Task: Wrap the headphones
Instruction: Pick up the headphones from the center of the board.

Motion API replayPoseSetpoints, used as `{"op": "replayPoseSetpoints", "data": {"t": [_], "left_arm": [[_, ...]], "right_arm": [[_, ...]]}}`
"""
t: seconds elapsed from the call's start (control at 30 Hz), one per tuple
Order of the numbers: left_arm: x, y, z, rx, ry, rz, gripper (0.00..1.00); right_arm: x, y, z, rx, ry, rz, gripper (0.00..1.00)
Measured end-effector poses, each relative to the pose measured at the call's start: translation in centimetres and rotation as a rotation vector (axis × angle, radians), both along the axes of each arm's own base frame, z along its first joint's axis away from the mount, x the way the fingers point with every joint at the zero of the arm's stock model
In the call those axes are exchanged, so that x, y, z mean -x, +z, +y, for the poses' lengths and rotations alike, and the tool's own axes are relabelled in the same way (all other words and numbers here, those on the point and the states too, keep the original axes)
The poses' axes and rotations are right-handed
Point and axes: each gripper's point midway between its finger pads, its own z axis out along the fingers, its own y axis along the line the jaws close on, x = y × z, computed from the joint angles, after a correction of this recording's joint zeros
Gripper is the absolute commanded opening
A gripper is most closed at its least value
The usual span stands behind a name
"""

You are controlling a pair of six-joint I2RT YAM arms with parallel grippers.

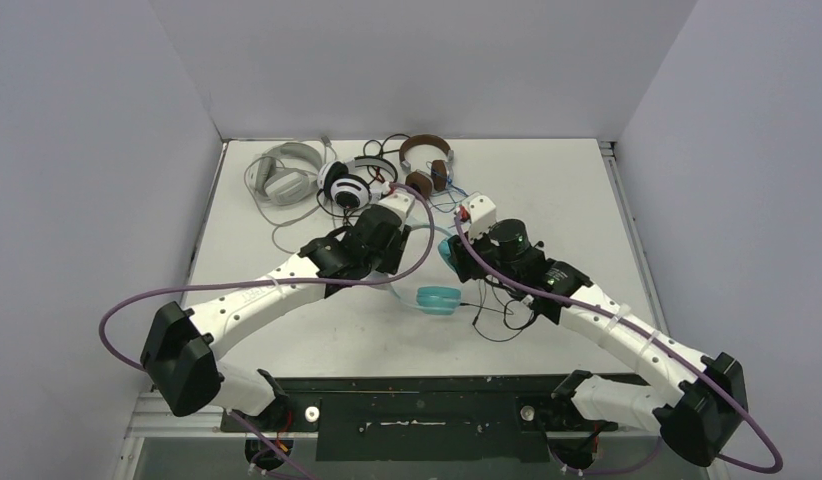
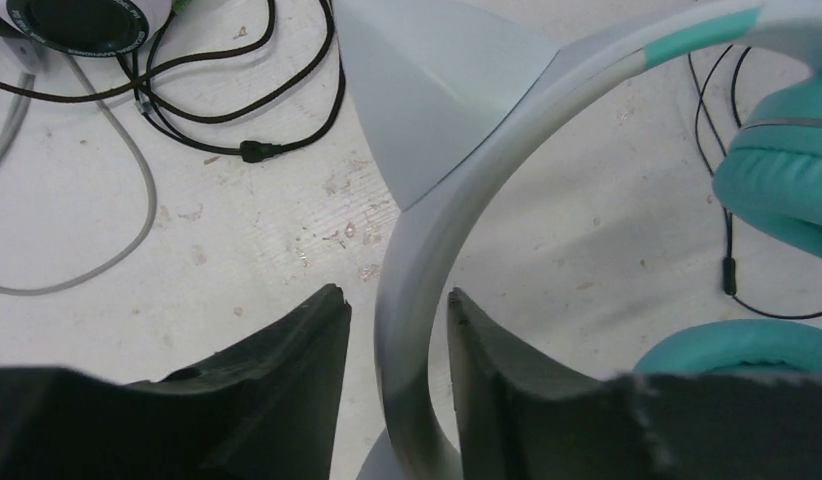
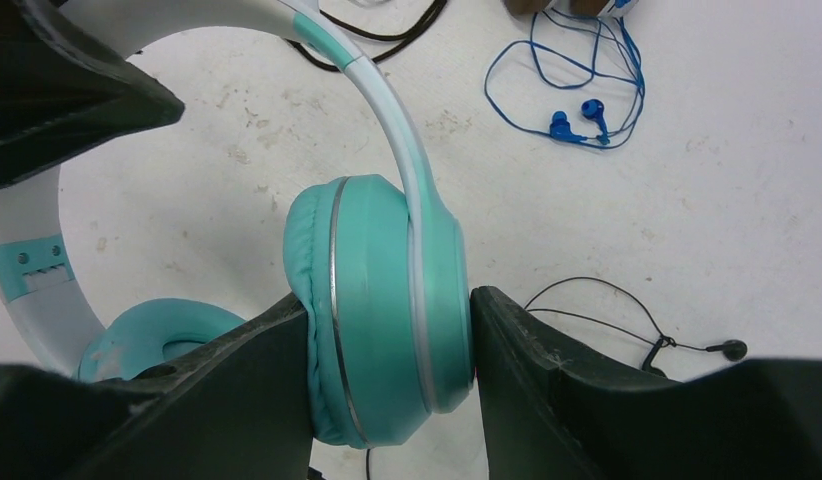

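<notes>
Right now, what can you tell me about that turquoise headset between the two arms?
The teal headphones are over-ear: padded teal cups, a silver ring round the gripped one, and a smooth whitish plastic-looking band with teal ends. They are mid-table, in front of the other headsets. The right gripper clamps one cup across its faces; the left gripper straddles the band, slim gaps either side. Whether the other cup rests on the table is unclear.

On my overhead feed, a pale grey corded headset [image 1: 284, 175], a black-and-white headset [image 1: 347, 185] and a brown headset with blue cable [image 1: 427, 165] lay along the far side of the white worktop [image 1: 577, 190]. My left arm [image 1: 287, 285] and right arm [image 1: 597, 310] reached in mid-worktop over a light teal headset [image 1: 438, 298], a thin black cable [image 1: 502, 318] lying beside it.
</notes>
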Motion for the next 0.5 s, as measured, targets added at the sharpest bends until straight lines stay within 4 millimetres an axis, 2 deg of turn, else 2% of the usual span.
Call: {"op": "replayPoseSetpoints", "data": {"t": [0.07, 0.1, 0.13, 0.17, 0.2, 0.33, 0.43, 0.5], "left_arm": [[0.0, -0.4, 0.0, -0.012, 0.005, 0.009, 0.12], [0.0, -0.6, 0.0, -0.016, 0.008, 0.012, 0.02], [-0.1, -0.7, 0.0, -0.019, 0.013, 0.014, 0.0], [-0.2, -0.8, 0.3, -0.03, 0.025, 0.011, 0.0], [-0.1, -1.0, 0.4, -0.038, 0.028, 0.017, 0.0], [0.2, -1.5, 1.8, -0.094, 0.063, 0.031, 0.0], [0.4, -1.5, 3.1, -0.125, 0.084, 0.048, 0.0], [0.4, -0.8, 3.9, -0.128, 0.101, 0.047, 0.0]], "right_arm": [[0.3, 0.5, 0.1, -0.013, 0.012, -0.008, 0.49], [0.4, 0.7, 0.3, -0.02, 0.019, -0.012, 0.6], [0.5, 0.9, 0.2, -0.024, 0.021, -0.016, 0.77], [0.7, 1.1, 0.3, -0.032, 0.024, -0.018, 0.85], [0.7, 1.4, 0.4, -0.048, 0.023, -0.018, 0.89], [1.3, 2.5, 0.5, -0.104, 0.035, -0.045, 0.92], [2.3, 2.4, 0.0, -0.141, 0.039, -0.056, 0.94], [3.1, 2.0, -0.4, -0.161, 0.042, -0.058, 0.95]]}}
